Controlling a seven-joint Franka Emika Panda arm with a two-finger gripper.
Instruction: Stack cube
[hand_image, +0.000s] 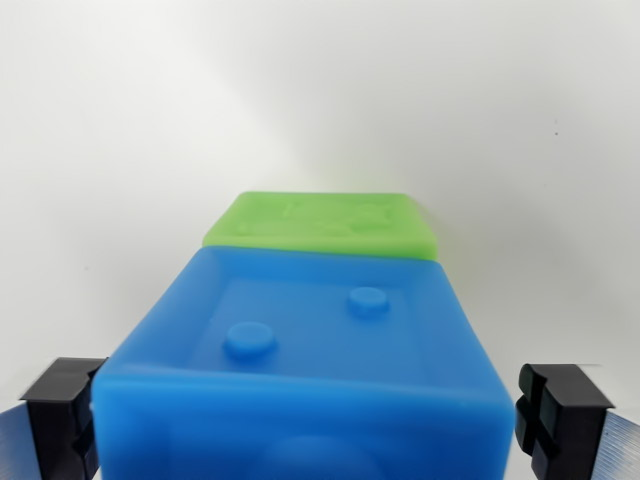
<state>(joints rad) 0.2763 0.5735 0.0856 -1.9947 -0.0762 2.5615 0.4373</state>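
A blue cube (310, 350) with two round studs on its side face fills the lower half of the wrist view. It sits between my gripper (305, 415) fingers, whose black pads stand beside its left (65, 410) and right (555, 410) sides. The gripper is open around the blue cube. A green cube (325, 222) lies just beneath it, toward the top of the view. Only the green cube's embossed side face shows, and the blue cube hides its near edge. I cannot tell whether the two cubes touch.
A plain white surface (320, 90) surrounds both cubes on every side. No other object shows in the wrist view.
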